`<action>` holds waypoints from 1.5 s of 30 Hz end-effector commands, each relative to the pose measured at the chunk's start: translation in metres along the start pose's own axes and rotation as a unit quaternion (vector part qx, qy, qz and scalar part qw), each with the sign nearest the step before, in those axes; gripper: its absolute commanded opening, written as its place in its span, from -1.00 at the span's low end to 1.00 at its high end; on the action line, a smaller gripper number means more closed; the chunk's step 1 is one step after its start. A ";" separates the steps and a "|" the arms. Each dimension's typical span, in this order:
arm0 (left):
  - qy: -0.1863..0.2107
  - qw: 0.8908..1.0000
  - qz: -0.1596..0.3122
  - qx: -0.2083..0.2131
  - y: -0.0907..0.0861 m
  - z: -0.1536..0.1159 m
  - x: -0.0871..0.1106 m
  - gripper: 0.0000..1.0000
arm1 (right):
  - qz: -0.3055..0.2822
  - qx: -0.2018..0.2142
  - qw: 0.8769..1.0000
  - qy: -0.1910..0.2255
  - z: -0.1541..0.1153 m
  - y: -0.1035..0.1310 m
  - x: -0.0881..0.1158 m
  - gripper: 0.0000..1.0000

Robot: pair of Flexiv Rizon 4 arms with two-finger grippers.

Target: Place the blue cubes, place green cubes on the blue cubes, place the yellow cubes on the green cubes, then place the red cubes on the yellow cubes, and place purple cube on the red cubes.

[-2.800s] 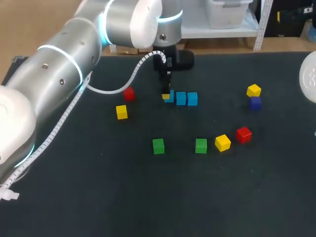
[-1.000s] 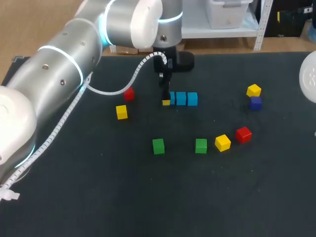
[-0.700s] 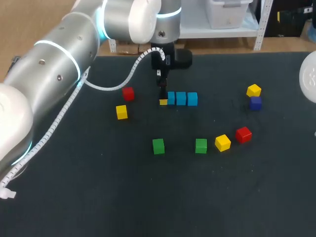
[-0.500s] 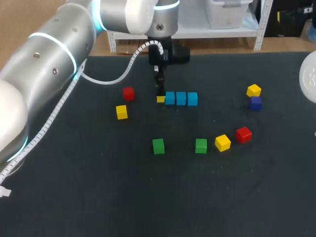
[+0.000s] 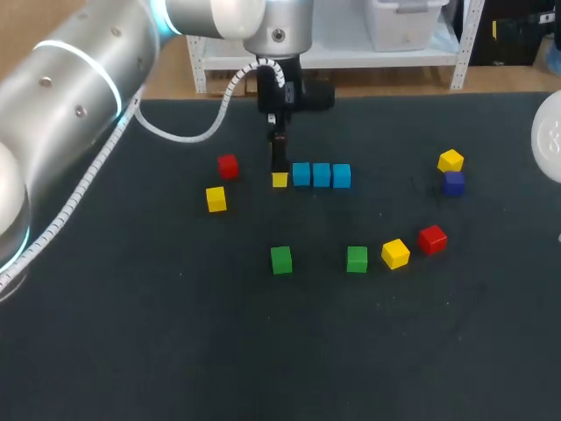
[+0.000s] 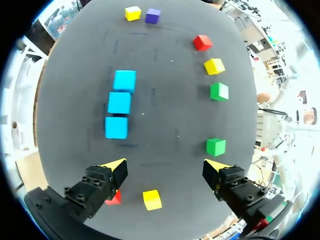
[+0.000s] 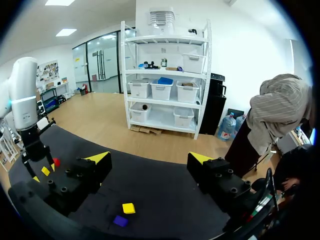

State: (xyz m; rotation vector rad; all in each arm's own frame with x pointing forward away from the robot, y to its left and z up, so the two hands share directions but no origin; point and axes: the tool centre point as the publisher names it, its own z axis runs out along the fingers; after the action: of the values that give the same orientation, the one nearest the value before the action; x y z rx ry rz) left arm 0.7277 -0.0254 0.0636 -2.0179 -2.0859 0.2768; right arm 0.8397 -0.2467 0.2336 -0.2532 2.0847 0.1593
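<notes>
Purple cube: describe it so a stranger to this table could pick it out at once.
On the dark table, look right of the row of three blue cubes, toward the right edge. Two cubes sit close together there, a yellow cube farther from the robot and the purple cube nearer. It is the only purple one.

The left arm (image 5: 79,88) is sweeping in from its corner, wrist pointing straight down, and the left gripper (image 5: 280,175) is hanging just beside the near end of the row of blue cubes (image 5: 321,174). From the wrist, that left gripper (image 6: 166,165) is gaping wide, fingers (image 6: 114,169) gripping nothing, the row (image 6: 120,111) lying ahead of them. The right arm (image 5: 550,140) is sitting well apart from the row, its right gripper (image 7: 149,159) spread wide too, holding nothing.
</notes>
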 end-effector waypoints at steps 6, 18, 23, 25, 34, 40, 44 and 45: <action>0.000 0.999 0.001 -0.032 -0.038 -0.009 0.006 1.00 | 0.000 -0.001 1.000 0.000 0.000 -0.001 0.000 1.00; 0.014 0.998 -0.021 -0.054 -0.051 -0.012 0.020 1.00 | 0.000 -0.001 1.000 0.000 0.000 -0.001 0.000 1.00; 0.014 0.998 -0.021 -0.054 -0.051 -0.012 0.020 1.00 | 0.000 -0.001 1.000 0.000 0.000 -0.001 0.000 1.00; 0.014 0.998 -0.021 -0.054 -0.051 -0.012 0.020 1.00 | 0.000 -0.001 1.000 0.000 0.000 -0.001 0.000 1.00; -0.008 0.998 -0.017 -0.062 -0.064 -0.009 0.021 1.00 | 0.000 -0.001 1.000 0.000 0.000 -0.001 0.000 1.00; -0.024 0.998 -0.008 -0.056 -0.089 0.007 0.025 1.00 | 0.000 -0.001 1.000 0.000 0.000 -0.001 0.000 1.00; -0.020 0.998 0.007 -0.062 -0.097 0.017 0.026 1.00 | 0.000 -0.001 1.000 0.000 0.000 -0.001 0.000 1.00; -0.022 0.997 0.019 -0.065 -0.099 0.019 0.026 1.00 | 0.000 -0.001 1.000 0.000 0.000 -0.001 0.000 1.00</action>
State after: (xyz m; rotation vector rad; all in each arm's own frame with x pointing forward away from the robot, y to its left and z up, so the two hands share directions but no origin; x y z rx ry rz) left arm 0.6394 -0.0085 0.0800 -2.0346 -2.0676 0.3051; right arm 0.8397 -0.2467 0.2336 -0.2533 2.0847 0.1593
